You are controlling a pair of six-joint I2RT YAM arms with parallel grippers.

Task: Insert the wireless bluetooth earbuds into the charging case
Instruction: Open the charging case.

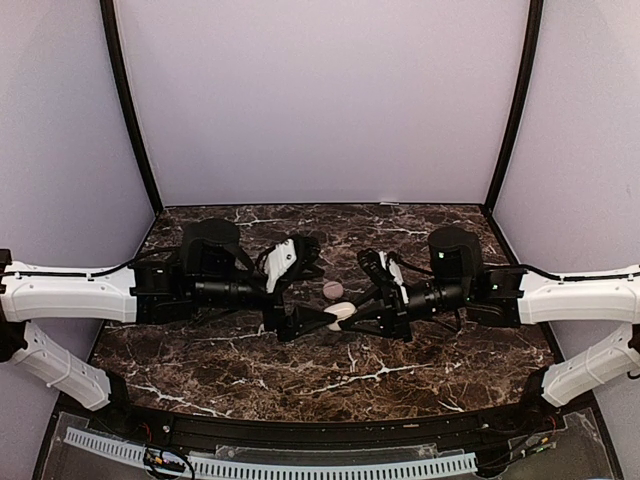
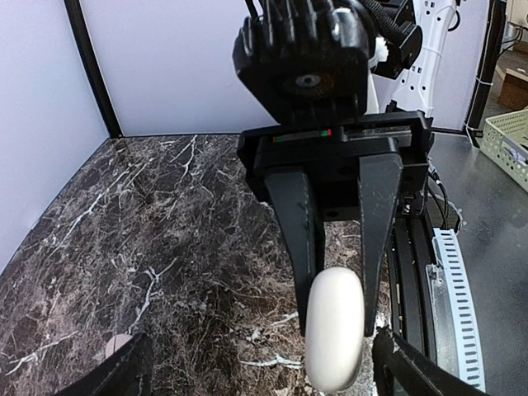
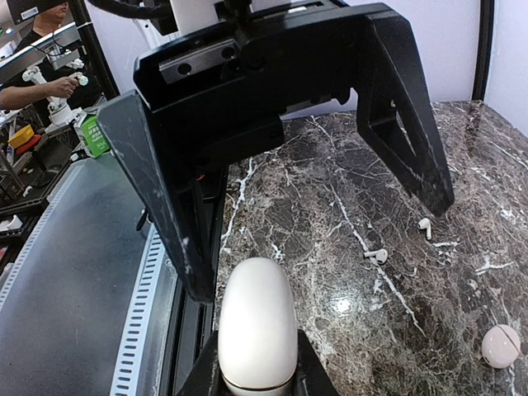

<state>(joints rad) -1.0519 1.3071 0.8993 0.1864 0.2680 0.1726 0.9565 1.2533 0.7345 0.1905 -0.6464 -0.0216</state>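
R fingers pinch charging case at tips; R arm stretched low, approx level over bench. L fingers spread wide, facing tip-to-tip, case end near their gap; L arm low too. Both earbuds loose on bench near L fingers, far side.

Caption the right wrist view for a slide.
Right gripper holds a white oval charging case facing the open left gripper; two tiny white earbuds lie on the brown marble table.

Bottom edge cuts off charging case base; earbuds tiny, details unreadable.
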